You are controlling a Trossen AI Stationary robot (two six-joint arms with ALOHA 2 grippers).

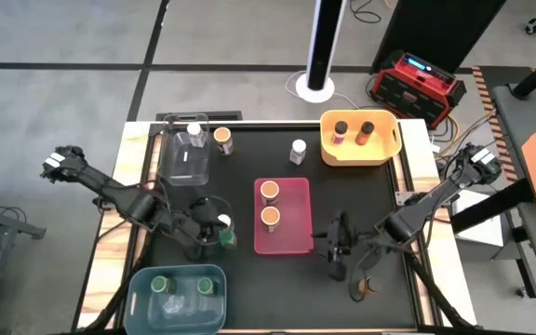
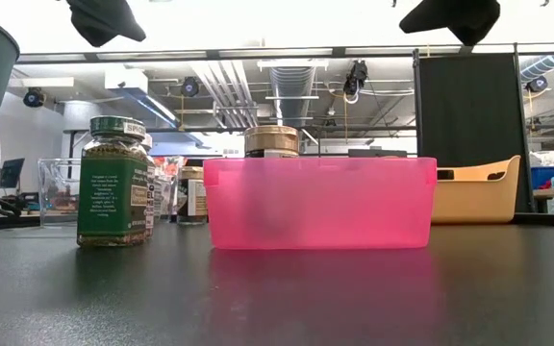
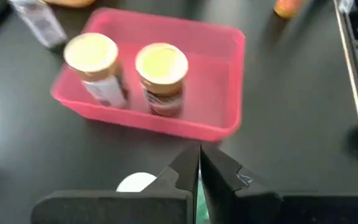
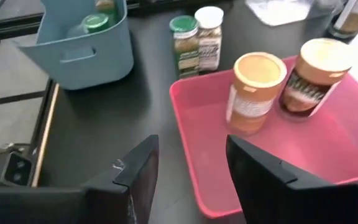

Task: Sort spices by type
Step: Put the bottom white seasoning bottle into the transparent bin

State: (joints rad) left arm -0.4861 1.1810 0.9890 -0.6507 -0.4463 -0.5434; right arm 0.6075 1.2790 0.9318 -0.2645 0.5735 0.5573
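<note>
The spices are small jars. Two orange-lidded jars stand in the pink bin. Two dark-lidded jars stand in the yellow bin, and green-lidded ones in the blue bin. A green-lidded jar and a white-lidded jar stand side by side on the table, left of the pink bin. My left gripper hovers shut just above these two, holding nothing. My right gripper is open above the pink bin's right near corner, with nothing between its fingers.
A clear bin at the far left holds a white-lidded jar. Loose on the table stand an orange-lidded jar and a white-lidded one. Another orange-lidded jar sits near the right arm, toward the near edge.
</note>
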